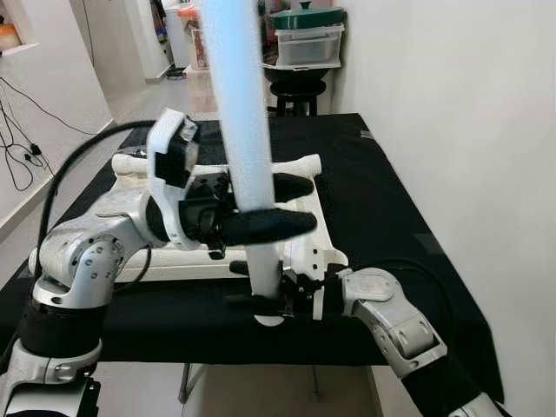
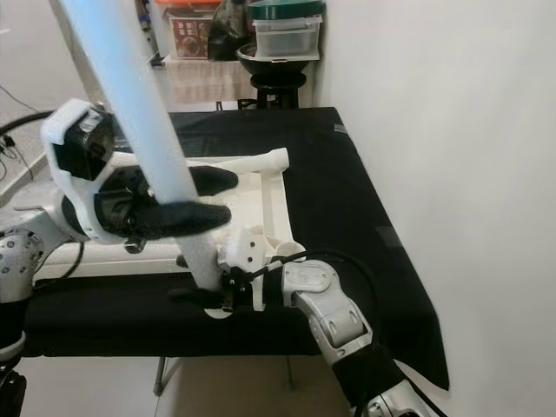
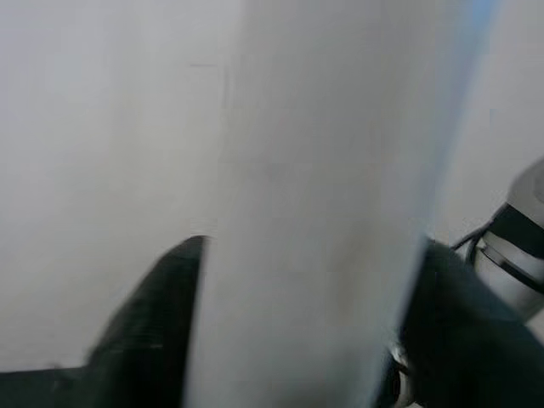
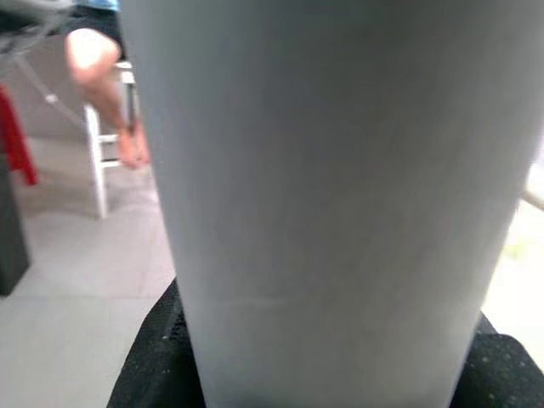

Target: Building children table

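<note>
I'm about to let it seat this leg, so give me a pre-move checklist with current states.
1. Left pincer closed around the pale table leg partway up: ok.
2. Right pincer closed on the leg's lower end: ok.
3. Leg upright: not ok, it tilts in the right eye view.
4. Leg's foot resting near the corner of the white tabletop frame: not ok, it hangs in the air in front of the frame.
5. Frame lying flat on the black cloth: ok.
6. Fastener or thread alignment: cannot tell, hidden behind the pincers.
</note>
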You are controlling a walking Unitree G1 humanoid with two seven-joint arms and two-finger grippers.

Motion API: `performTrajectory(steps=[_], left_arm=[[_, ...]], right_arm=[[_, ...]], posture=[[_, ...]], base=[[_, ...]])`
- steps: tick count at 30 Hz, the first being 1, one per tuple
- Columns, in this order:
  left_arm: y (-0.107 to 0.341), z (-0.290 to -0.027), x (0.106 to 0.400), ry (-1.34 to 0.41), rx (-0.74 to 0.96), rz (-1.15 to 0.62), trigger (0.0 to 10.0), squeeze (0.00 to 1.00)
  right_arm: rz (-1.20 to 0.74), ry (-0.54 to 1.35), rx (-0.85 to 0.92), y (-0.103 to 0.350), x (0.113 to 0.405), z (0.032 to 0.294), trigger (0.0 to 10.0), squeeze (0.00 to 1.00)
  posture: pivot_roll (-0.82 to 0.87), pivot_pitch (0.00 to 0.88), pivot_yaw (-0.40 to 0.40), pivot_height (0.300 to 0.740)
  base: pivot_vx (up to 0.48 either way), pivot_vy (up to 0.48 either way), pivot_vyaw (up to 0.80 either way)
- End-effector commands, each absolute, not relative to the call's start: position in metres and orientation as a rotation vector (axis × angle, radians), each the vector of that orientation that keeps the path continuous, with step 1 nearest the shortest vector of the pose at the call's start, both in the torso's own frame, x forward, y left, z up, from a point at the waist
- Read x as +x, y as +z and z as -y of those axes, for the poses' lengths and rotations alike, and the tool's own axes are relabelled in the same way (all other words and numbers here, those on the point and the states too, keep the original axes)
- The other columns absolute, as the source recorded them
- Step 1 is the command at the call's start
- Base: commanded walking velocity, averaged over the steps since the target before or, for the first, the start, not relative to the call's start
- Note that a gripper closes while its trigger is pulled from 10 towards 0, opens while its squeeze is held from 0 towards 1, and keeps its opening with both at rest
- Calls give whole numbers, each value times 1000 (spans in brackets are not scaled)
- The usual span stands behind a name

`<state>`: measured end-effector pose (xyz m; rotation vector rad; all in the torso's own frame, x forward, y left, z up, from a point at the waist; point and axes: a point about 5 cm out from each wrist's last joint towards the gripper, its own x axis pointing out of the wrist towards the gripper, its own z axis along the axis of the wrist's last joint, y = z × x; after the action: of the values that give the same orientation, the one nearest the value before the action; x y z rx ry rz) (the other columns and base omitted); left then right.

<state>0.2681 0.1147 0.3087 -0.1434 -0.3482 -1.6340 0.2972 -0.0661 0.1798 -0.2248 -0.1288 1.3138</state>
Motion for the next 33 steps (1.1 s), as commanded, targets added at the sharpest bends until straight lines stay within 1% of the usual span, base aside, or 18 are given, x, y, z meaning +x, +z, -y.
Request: performTrajectory(steps=[1, 2, 3, 6, 8, 10, 11, 18, 22, 23, 24, 25, 26, 27, 28, 29, 32, 33], left_arm=[[312, -121, 276, -1545, -170, 393, 10000, 1000], [312, -121, 276, -1545, -170, 393, 10000, 1000], [317, -132, 289, -1381, -205, 454, 10000, 1000], [318, -136, 293, -1331, -219, 468, 10000, 1000], [319, -145, 300, -1236, -245, 489, 10000, 1000], [321, -162, 312, -1043, -277, 523, 10000, 1000], [321, -162, 312, -1043, -277, 523, 10000, 1000], [316, -204, 331, -636, -347, 548, 10000, 1000], [300, -209, 336, -505, -297, 487, 10000, 1000], [292, -206, 335, -494, -278, 451, 10000, 1000], [284, -200, 334, -503, -252, 417, 10000, 1000], [284, -200, 334, -503, -252, 417, 10000, 1000], [271, -189, 330, -541, -209, 367, 10000, 580], [271, -189, 330, -541, -209, 367, 10000, 580], [257, -175, 321, -608, -166, 315, 10000, 0], [240, -158, 308, -690, -124, 253, 10000, 0], [223, -143, 293, -772, -97, 195, 10000, 0], [211, -135, 282, -802, -82, 158, 10000, 0]], right_arm=[[164, 1224, -207, 188, 307, 71, 0, 0], [164, 1224, -207, 188, 307, 71, 0, 0], [182, 1163, -186, 191, 313, 73, 0, 0], [188, 1146, -180, 192, 314, 74, 0, 0], [197, 1112, -165, 194, 318, 75, 0, 0], [210, 1029, -137, 198, 326, 79, 0, 0], [210, 1029, -137, 198, 326, 79, 0, 0], [215, 637, 5, 207, 360, 109, 0, 0], [192, 573, 21, 203, 365, 119, 0, 0], [184, 579, 13, 202, 364, 120, 824, 0], [176, 589, 9, 200, 364, 120, 3882, 0], [176, 589, 9, 200, 364, 120, 3882, 0], [165, 620, 6, 198, 365, 121, 10000, 0], [165, 620, 6, 198, 365, 121, 10000, 0], [155, 659, -2, 197, 364, 123, 10000, 0], [133, 721, -30, 195, 365, 123, 10000, 0], [108, 783, -62, 192, 365, 124, 10000, 0], [103, 833, -50, 193, 365, 123, 10000, 0]], posture=[[-27, 0, 40, 740], [-27, 0, 40, 740], [-27, 0, 41, 740], [-27, 0, 41, 740], [-27, 0, 41, 740], [-25, 0, 40, 740], [-25, 0, 40, 740], [-13, 0, 31, 740], [-7, 0, 28, 740], [-3, 0, 28, 740], [-2, 0, 27, 740], [-2, 0, 27, 740], [1, 0, 25, 740], [1, 0, 25, 740], [8, 0, 18, 740], [13, 0, 13, 740], [13, 0, 13, 740], [36, 50, 3, 740]], base=[[0, 0, 0], [0, 0, 0], [0, 0, 0], [0, 0, 0], [0, 0, 0], [0, 0, 0], [0, 0, 0], [0, 0, 0], [0, 0, 0], [0, 0, 0], [0, 0, 0], [0, 0, 0], [0, 0, 0], [0, 0, 0], [0, 0, 0], [0, 0, 0], [0, 0, 0], [0, 0, 0]])
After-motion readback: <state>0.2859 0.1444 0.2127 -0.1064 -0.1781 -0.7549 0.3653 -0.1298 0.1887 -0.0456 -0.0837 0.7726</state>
